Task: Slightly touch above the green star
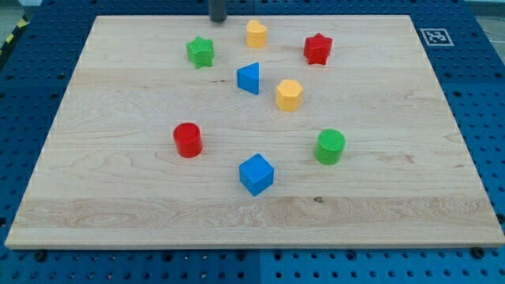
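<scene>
The green star [200, 52] sits on the wooden board [118, 158] near the view's top left. My tip [217, 20] is a dark rod at the view's top edge, just above and a little right of the green star, apart from it. A yellow block [256, 33] lies to the right of my tip.
A red star [317, 49] is at the top right. A blue triangle [248, 78] and a yellow hexagon [289, 95] are in the middle. A red cylinder [188, 140], a blue cube [256, 173] and a green cylinder [330, 147] lie lower down.
</scene>
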Robot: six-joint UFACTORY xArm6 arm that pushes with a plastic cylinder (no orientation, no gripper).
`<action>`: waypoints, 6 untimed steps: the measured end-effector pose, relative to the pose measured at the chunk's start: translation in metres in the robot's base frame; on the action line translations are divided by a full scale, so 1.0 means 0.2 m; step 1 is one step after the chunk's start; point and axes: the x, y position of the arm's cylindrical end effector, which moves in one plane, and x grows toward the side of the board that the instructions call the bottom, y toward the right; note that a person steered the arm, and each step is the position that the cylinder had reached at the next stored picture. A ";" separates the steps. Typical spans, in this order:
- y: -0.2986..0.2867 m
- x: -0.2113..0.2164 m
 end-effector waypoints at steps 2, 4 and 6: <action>-0.01 0.29; -0.24 0.32; -0.51 0.32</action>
